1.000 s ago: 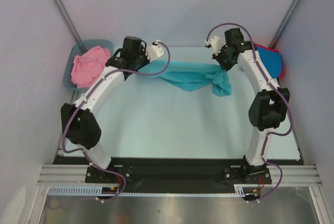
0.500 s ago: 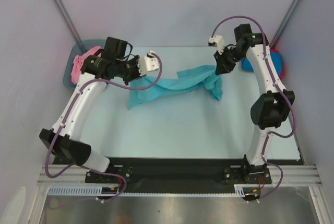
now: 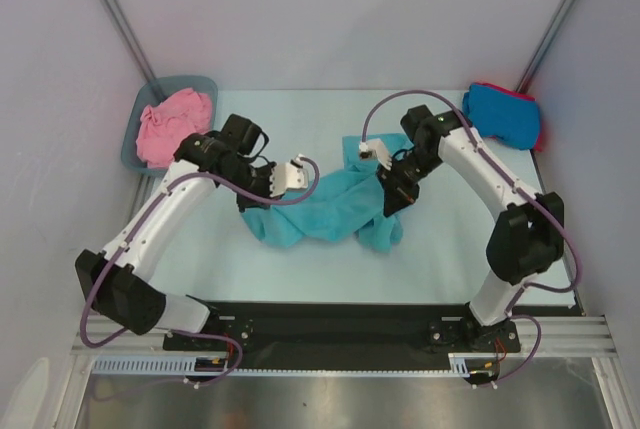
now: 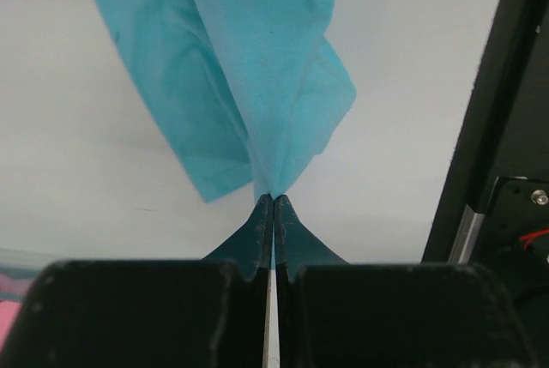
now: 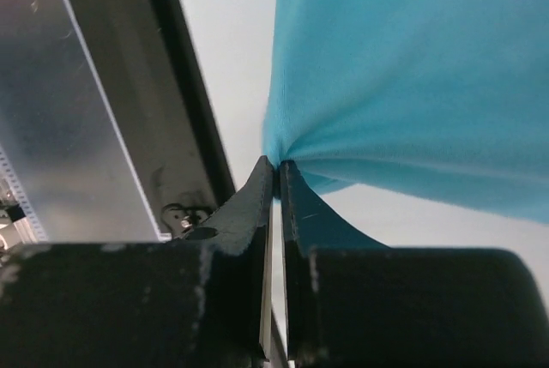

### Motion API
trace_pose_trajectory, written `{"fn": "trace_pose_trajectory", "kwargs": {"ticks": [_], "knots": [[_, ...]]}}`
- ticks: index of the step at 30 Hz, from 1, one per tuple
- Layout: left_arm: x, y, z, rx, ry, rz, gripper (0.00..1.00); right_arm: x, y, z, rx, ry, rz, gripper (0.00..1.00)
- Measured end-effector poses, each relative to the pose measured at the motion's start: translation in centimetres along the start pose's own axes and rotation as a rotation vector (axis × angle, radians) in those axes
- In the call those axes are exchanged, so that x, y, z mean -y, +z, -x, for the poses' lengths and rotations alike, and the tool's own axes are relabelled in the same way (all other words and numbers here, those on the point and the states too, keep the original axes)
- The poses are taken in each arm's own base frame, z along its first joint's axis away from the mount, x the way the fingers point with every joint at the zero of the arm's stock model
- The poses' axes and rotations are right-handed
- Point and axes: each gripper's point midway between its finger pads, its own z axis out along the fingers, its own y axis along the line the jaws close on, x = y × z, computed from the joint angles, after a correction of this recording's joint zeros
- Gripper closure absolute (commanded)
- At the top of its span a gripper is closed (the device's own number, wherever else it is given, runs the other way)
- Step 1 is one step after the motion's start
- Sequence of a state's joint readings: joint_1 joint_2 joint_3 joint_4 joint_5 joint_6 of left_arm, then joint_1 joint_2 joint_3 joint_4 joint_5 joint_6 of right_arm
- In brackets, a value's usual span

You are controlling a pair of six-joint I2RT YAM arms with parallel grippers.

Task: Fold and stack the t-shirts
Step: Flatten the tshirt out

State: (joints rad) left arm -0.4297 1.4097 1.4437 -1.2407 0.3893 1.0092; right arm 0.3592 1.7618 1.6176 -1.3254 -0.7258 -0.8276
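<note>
Overhead: my left claw (image 3: 262,196) and my right claw (image 3: 392,194) each grip one end of the teal t-shirt (image 3: 322,214), which sags bunched onto the counter (image 3: 330,274) between them, mid-scene. Far left, the pink t-shirt (image 3: 172,124) lies in the tub (image 3: 128,154); far right, the blue t-shirt (image 3: 500,112).

Left wrist: left claw (image 4: 273,214) clenched on a thin pinch of teal cloth.

Right wrist: right claw (image 5: 276,181) clenched on a gathered fold.

Risk, as I judge it: so little cloth is held that pulling the ends apart could slip either pinch free, and the bunched middle may settle creased.
</note>
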Motion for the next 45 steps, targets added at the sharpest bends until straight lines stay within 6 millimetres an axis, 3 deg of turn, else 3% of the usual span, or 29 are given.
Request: {"fn": "trace_pose_trajectory", "kwargs": {"ticks": [2,6,9,11,15,18,20,24,27,31,38,42,45], "knots": [[1.2,0.2,-0.4,-0.007,0.014,-0.021,1.0,-2.1,0.2,-1.2,-0.023,0.002,0.012,0.98],[3.1,0.0,-1.1,-0.01,0.05,-0.042,1.0,-4.4,-0.2,-3.1,-0.038,0.015,0.006,0.98],[3.9,0.4,-2.3,-0.034,0.058,-0.051,1.0,-4.7,0.0,-5.0,-0.093,0.045,0.001,0.97],[3.2,1.2,-3.0,-0.043,0.039,-0.023,1.0,-3.6,0.0,-5.8,-0.139,0.083,-0.03,0.97],[-2.0,1.9,-4.4,-0.05,-0.025,0.178,0.99,1.4,-1.9,-6.0,-0.181,0.117,-0.225,0.97],[-7.9,1.7,-5.4,-0.072,-0.055,0.434,1.0,6.8,-4.5,-4.2,-0.162,0.088,-0.452,0.97],[-10.7,1.5,-5.8,-0.085,-0.066,0.557,1.0,10.5,-6.3,-2.8,-0.145,0.061,-0.6,0.97],[-14.8,1.2,-5.7,-0.085,-0.076,0.714,1.0,15.3,-7.9,-0.5,-0.126,0.019,-0.777,0.97],[-16.3,0.9,-5.6,-0.082,-0.084,0.777,1.0,16.8,-7.2,0.2,-0.138,-0.007,-0.797,0.97],[-17.2,0.2,-5.8,-0.08,-0.108,0.804,1.0,15.8,-5.2,0.2,-0.164,-0.028,-0.708,0.97],[-18.1,-1.0,-5.5,-0.069,-0.127,0.74,1.0,9.6,-3.2,1.7,-0.136,-0.081,-0.407,0.96],[-16.0,-0.1,-3.6,-0.044,-0.07,0.502,1.0,6.6,-0.8,1.0,-0.142,-0.072,-0.259,0.96],[-13.3,1.5,-2.6,-0.055,-0.031,0.307,1.0,3.8,2.6,-2.5,-0.242,-0.034,-0.151,0.96]]}}
